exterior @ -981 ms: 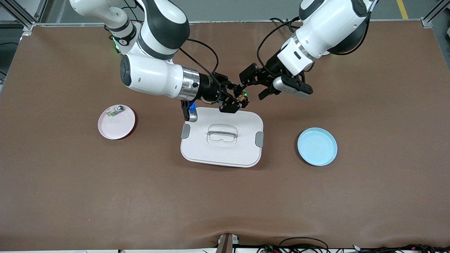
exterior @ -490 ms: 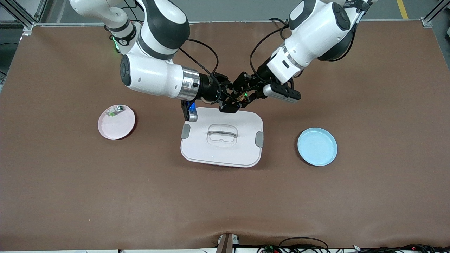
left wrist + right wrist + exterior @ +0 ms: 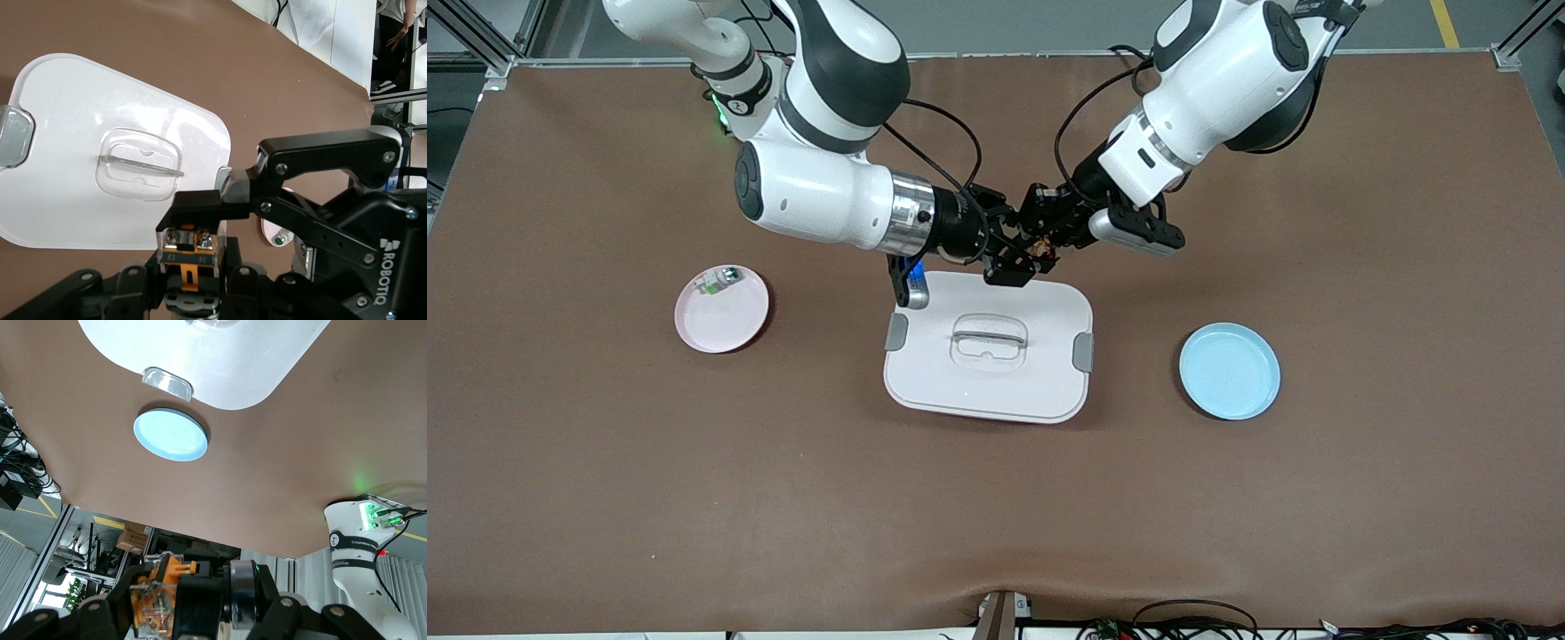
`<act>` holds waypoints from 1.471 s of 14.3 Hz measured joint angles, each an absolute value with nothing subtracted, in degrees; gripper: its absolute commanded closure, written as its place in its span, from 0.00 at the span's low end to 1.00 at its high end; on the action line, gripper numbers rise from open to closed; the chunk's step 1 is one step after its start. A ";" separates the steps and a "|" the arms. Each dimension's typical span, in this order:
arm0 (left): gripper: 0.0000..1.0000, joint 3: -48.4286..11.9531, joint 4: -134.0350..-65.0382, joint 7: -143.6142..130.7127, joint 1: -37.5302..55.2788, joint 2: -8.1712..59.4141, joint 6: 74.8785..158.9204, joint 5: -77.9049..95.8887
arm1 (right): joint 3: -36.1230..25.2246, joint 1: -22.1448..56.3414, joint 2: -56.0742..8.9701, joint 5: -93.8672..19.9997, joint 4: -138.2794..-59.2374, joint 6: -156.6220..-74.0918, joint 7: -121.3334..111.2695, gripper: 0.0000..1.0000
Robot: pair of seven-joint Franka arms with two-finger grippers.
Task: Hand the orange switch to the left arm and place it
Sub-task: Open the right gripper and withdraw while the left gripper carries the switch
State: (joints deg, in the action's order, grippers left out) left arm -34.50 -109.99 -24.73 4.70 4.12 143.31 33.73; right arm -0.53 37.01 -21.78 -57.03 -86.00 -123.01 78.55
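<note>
Both claws meeting over the box [image 3: 989,347] edge, right claw [image 3: 1021,258] pinching orange switch [image 3: 1041,250], left claw [image 3: 1047,229] grip unclear

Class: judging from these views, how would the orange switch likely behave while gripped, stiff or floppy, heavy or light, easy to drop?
The orange switch looks rigid: blocky, hard-edged. Probably light, being tiny beside the right gripper and the left gripper. Possibly easy to drop mid-air above the box.
</note>
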 measured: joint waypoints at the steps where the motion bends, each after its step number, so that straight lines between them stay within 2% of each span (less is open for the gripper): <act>1: 1.00 -34.50 -109.99 -24.73 4.69 4.11 143.31 33.69 | -0.53 37.01 -21.78 -57.04 -85.99 -123.01 78.55 0.28; 2: 1.00 -34.50 -109.99 -24.73 4.68 4.08 143.31 33.67 | -0.53 37.01 -21.78 -57.07 -85.97 -123.02 78.55 0.11; 3: 1.00 -34.50 -109.99 -24.73 4.66 4.05 143.31 33.66 | -0.53 37.01 -21.78 -57.08 -85.94 -123.02 78.55 0.00; 8: 1.00 -34.38 -110.38 -24.73 3.78 4.04 143.07 29.89 | -0.59 37.01 -21.77 -57.08 -85.57 -123.02 78.55 0.00; 13: 1.00 -34.14 -110.41 -24.71 -0.12 4.07 136.41 17.61 | -1.32 36.87 -21.68 -57.03 -85.23 -121.95 78.54 0.00; 17: 1.00 -34.01 -110.46 -22.55 -3.55 4.83 133.64 10.63 | -2.10 33.37 -19.92 -54.99 -84.40 -111.00 78.04 0.00; 21: 1.00 -33.90 -110.46 -14.08 -6.95 7.45 131.29 2.46 | -2.24 27.73 -15.51 -46.50 -84.77 -99.17 72.69 0.00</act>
State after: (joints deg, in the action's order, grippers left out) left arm -33.90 -110.46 -14.08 -6.95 7.45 131.29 2.46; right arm -2.24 27.73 -15.51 -46.50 -84.77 -99.17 72.69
